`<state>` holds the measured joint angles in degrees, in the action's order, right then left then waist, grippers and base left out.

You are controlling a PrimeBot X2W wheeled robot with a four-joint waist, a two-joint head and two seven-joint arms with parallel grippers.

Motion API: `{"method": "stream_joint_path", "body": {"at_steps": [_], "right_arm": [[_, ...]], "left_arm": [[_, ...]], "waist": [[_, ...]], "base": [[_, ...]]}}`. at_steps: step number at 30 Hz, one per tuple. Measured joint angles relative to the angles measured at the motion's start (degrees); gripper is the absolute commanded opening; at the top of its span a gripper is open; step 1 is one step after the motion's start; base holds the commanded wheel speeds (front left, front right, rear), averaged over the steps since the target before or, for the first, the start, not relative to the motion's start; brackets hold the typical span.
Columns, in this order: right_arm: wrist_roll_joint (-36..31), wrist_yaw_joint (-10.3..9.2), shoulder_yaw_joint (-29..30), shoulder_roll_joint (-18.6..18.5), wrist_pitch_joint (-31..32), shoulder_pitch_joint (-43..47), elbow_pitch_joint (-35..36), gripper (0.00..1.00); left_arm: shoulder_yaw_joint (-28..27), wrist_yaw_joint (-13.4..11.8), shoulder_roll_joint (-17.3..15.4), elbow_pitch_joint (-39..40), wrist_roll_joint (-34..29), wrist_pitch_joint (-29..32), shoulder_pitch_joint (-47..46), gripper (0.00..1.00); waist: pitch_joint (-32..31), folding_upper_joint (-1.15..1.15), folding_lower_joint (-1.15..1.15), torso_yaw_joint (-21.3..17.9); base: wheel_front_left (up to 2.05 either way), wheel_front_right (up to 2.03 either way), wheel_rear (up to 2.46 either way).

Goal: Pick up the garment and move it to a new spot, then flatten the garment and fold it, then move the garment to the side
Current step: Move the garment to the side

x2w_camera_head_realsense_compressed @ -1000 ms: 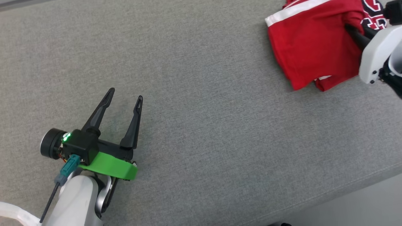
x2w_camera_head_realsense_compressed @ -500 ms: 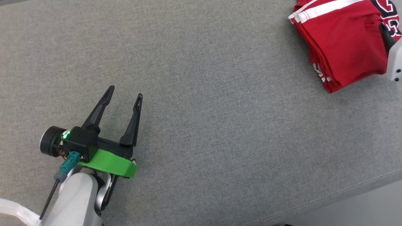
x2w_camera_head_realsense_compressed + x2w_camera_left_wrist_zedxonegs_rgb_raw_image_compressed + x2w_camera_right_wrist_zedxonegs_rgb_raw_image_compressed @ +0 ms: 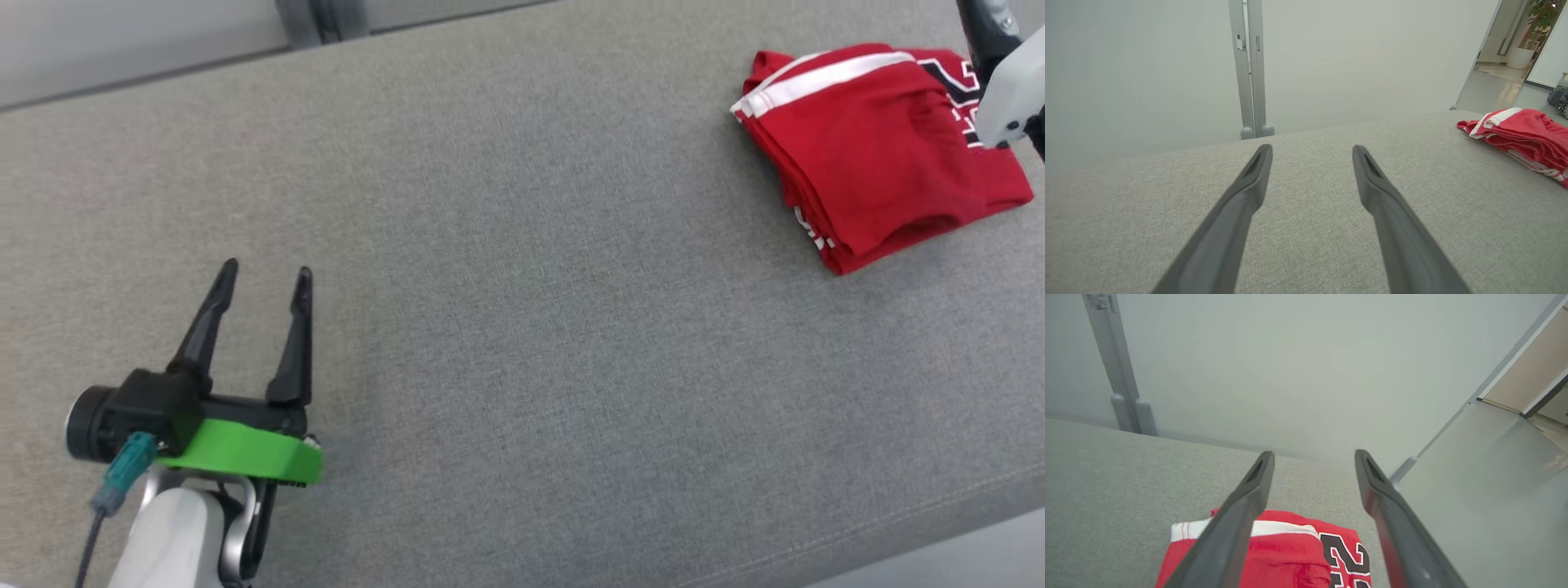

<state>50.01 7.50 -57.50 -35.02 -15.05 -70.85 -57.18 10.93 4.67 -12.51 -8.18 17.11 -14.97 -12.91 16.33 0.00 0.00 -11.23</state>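
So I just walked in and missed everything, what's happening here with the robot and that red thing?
A two-armed robot is handling a red garment on a grey padded surface. The garment lies folded into a compact bundle at the robot's right side of the surface. The right gripper hangs just above it, open and holding nothing. The left gripper is open too, well away over bare fabric. The fold and the move aside look done.

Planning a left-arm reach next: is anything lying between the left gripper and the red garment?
Nothing visible does. Bare grey surface runs from the left gripper to the folded garment. The right gripper, jaws open, is over the garment's right end, off that path.
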Motion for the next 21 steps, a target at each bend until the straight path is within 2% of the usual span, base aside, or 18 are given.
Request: {"method": "stream_joint_path", "body": {"at_steps": [8, 10, 16, 21], "right_arm": [[-9.8, 0.0, 18.2, -0.2, 0.0, 12.5, 15.9, 1.0], [-12.1, 0.0, 23.1, 1.0, 0.0, 16.9, 19.3, 1.0], [-20.6, 0.0, 35.8, 6.5, 0.0, 32.2, 29.4, 1.0], [-26.6, 0.01, 44.0, 12.1, 0.0, 42.5, 36.4, 1.0]], "left_arm": [[-5.8, -0.3, 1.1, 1.7, 1.9, 0.0, 4.3, 1.0], [-6.8, -0.3, 1.6, 1.5, 2.5, 0.0, 4.9, 1.0], [-10.3, -2.2, 2.8, -0.1, 3.0, -0.1, 6.5, 1.0], [-11.5, -1.6, 4.5, -1.6, 3.0, -0.1, 7.2, 1.0]], "waist": [[-5.8, 0.0, 0.0, 2.1], [-7.1, 0.0, 0.0, 2.7], [-10.4, 0.0, 0.0, 4.6], [-12.2, 0.0, 0.0, 5.9]], "base": [[0.0, 0.0, 0.0], [0.0, 0.0, 0.0], [0.0, 0.0, 0.0], [0.0, 0.0, 0.0]]}}
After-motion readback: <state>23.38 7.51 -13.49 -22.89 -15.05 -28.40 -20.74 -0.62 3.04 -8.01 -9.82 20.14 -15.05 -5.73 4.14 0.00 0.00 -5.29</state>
